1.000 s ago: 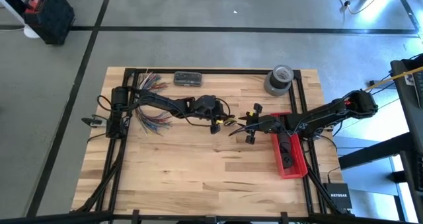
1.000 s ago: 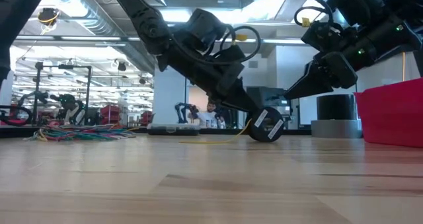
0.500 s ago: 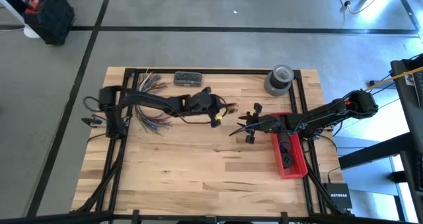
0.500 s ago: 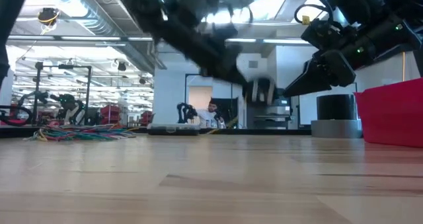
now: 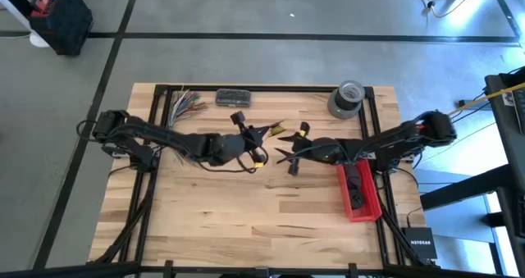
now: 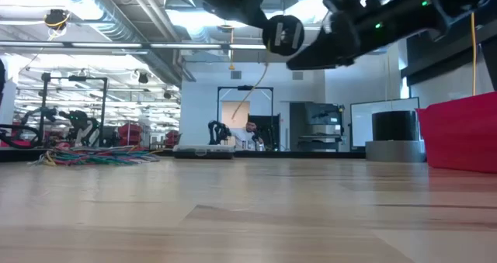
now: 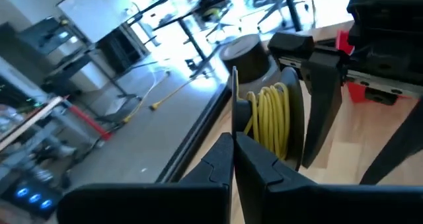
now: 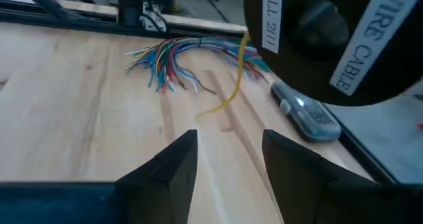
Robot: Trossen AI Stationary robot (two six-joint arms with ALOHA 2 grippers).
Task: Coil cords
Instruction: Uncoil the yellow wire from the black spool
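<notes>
Left gripper (image 5: 264,133) closed mid-table, right gripper (image 5: 285,149) open, tips nearly meeting

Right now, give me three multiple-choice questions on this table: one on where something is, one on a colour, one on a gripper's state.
1. Where is the red bin?
A. at the table's right edge
B. at the table's left edge
C. on the floor

2. What colour is the cord wound on the spool?
A. blue
B. yellow
C. white

3. How is the left gripper?
A. open wide and empty
B. shut on the spool
C. out of sight

Answers:
1 A: the high view shows the red bin at the right edge of the table.
2 B: the cord on the spool is yellow.
3 B: the left gripper pinches the spool's flange above the table, with the right gripper open beside it.
</notes>
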